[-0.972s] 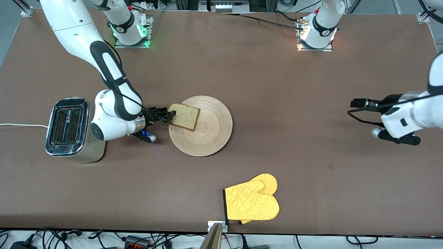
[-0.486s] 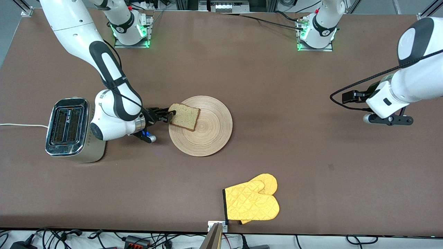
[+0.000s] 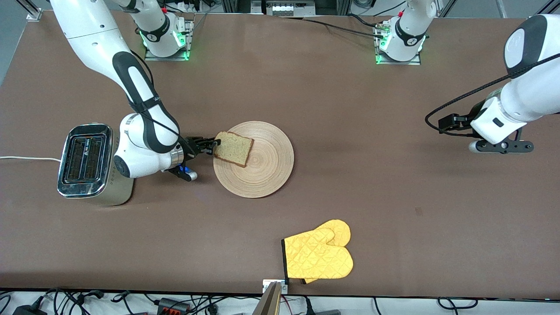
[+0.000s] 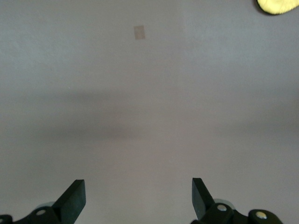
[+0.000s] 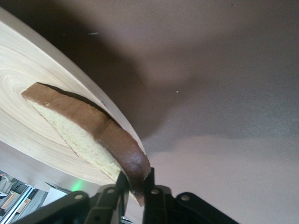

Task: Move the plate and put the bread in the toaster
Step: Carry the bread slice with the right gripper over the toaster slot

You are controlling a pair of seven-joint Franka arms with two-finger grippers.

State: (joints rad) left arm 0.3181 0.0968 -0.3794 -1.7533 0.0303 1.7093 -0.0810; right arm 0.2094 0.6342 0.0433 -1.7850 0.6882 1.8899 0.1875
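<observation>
**Brown table, bread pinched over the plate**

A brown tabletop [image 3: 306,96] stretches under both my arms; on it the bread [image 3: 233,148] is clamped at one crust corner by my right gripper [image 3: 213,146], its fingers [image 5: 122,186] pressed tight on the dark crust, the slice tilted above the wooden plate [image 3: 262,170]; the plate lies near the table's middle, toward the right arm's end; the toaster [image 3: 85,159] stands beside my right wrist, closer still to that end, slots up, white cord [image 3: 26,158] trailing off the edge; a yellow oven mitt [image 3: 318,256] lies nearer the front camera than the plate; my left gripper [image 4: 138,198] waits over bare table at the left arm's end, fingers spread wide, grasping nothing.
</observation>
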